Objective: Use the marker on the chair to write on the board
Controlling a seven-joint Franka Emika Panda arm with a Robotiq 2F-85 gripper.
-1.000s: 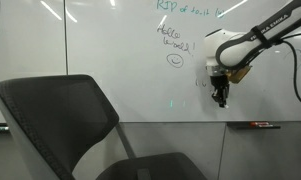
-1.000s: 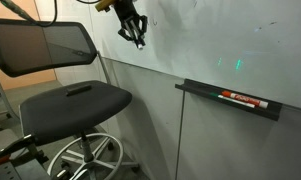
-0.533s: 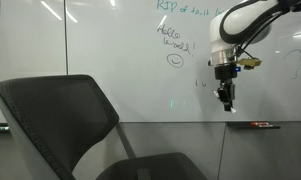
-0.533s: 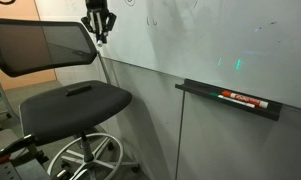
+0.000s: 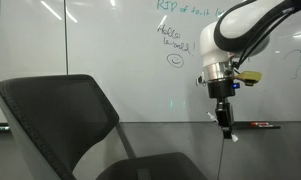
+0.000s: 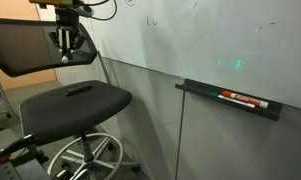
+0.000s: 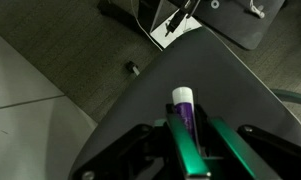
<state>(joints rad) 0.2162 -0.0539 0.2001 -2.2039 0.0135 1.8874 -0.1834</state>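
Hanging over chair (image 7: 240, 90), pincer (image 7: 186, 128) clamped on marker (image 7: 181, 100); green scrawl on board (image 5: 110, 60) (too blurred to read).

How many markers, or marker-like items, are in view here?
3. One marker is held in the gripper above the chair; one red-and-white marker and one green-capped marker lie on the tray. Others may be hidden.

The arm (image 5: 242, 28) is glossy white, built of fat rounded segments with dark bands at the joints. Just above the gripper (image 5: 227, 128) sits a small yellow block (image 5: 249, 77) — the gripper itself is black and narrow. The wrist view shows its fingers (image 7: 182, 150) with green inner faces.
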